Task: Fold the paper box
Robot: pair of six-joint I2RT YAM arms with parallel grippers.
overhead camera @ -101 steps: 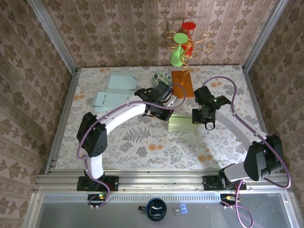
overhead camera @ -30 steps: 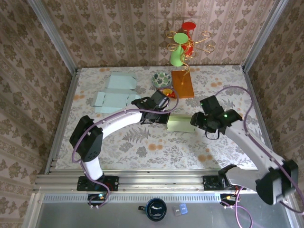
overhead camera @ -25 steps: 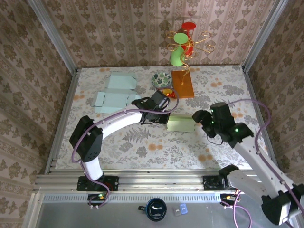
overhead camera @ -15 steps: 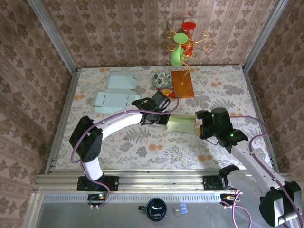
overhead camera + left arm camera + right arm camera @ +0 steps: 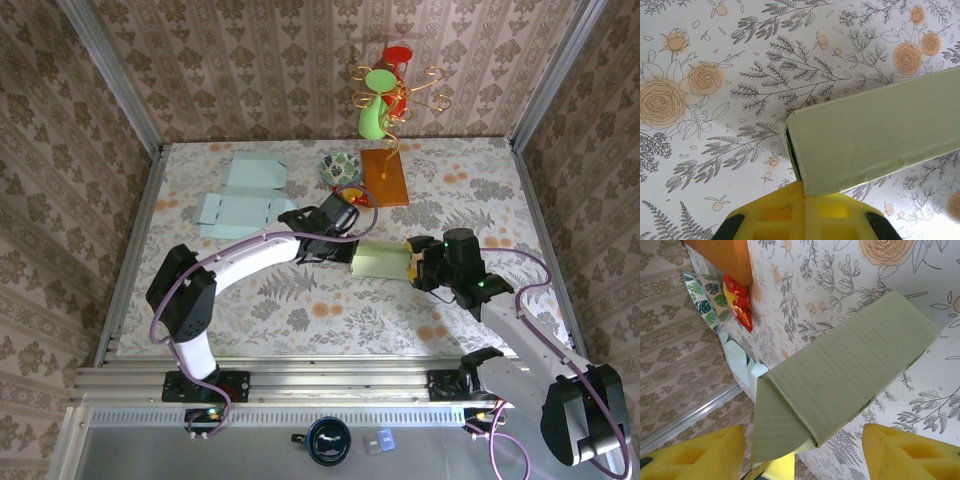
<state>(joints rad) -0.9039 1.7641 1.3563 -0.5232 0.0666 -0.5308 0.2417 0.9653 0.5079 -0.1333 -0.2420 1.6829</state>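
- Since the earliest frame, the left arm has kept much the same arch. The right arm has swung its elbow out toward the near edge and come back to the box's right end.
- The paper box sits mid-table between the two arms, a pale green sleeve with its right end flap not yet tucked.
- The left gripper is closed, pinching the box's left corner.
- The right gripper stands open, its fingers straddling the loose flap without clamping it.
- Risk, in my judgement: closing the right fingers off-centre could crease the flap, and pushing inward could pull the thin card out of the left pinch or buckle the sleeve.
- Surface: a floral tablecloth, with flat box blanks, a patterned bowl and an orange board toward the rear.
- Room: the enclosure walls are papered in a brown pattern.
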